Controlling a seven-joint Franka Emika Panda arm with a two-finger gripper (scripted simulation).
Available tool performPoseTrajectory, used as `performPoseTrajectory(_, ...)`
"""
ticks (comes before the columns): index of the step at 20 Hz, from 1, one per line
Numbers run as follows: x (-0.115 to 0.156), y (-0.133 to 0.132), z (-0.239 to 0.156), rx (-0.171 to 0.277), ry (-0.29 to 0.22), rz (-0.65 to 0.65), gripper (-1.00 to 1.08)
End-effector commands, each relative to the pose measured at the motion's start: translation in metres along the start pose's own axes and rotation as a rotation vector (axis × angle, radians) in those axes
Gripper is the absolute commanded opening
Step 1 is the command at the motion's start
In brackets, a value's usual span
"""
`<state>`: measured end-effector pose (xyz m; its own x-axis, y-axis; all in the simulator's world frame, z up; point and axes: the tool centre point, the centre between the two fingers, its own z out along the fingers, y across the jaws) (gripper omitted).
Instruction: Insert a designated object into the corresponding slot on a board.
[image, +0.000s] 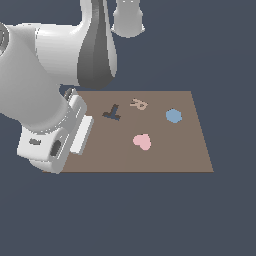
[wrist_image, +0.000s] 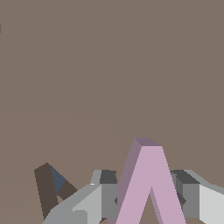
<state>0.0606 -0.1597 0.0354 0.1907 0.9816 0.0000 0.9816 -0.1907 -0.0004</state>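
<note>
In the wrist view the pale lilac V-shaped piece (wrist_image: 146, 183) stands between my gripper's (wrist_image: 146, 200) two grey fingers (wrist_image: 107, 197), which are shut on its sides. It is held over the brown board (wrist_image: 109, 65). The dark V-shaped slot (wrist_image: 46, 190) shows partly on the board beside one finger, apart from the piece; its lower part is hidden by the finger. In the exterior view the arm's white hand (image: 50, 140) is over the board's (image: 190, 150) edge at the exterior view's left and hides the fingers, the piece and the slot.
On the board in the exterior view lie a dark T shape (image: 112, 113), a tan R (image: 138, 104), a blue hexagon (image: 173, 116) and a pink heart (image: 142, 141). The arm's bulky links (image: 50, 65) fill the exterior view's upper left.
</note>
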Motion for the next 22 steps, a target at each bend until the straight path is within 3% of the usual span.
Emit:
performPoseTrajectory(1, 0.000, -0.009, -0.001, -0.001, 0.000, -0.077, -1.00)
performPoseTrajectory(11, -0.009, -0.043, -0.003, -0.001, -0.001, -0.372, -1.00)
performPoseTrajectory(22, -0.018, -0.058, -0.005, -0.001, -0.001, -0.518, -1.00)
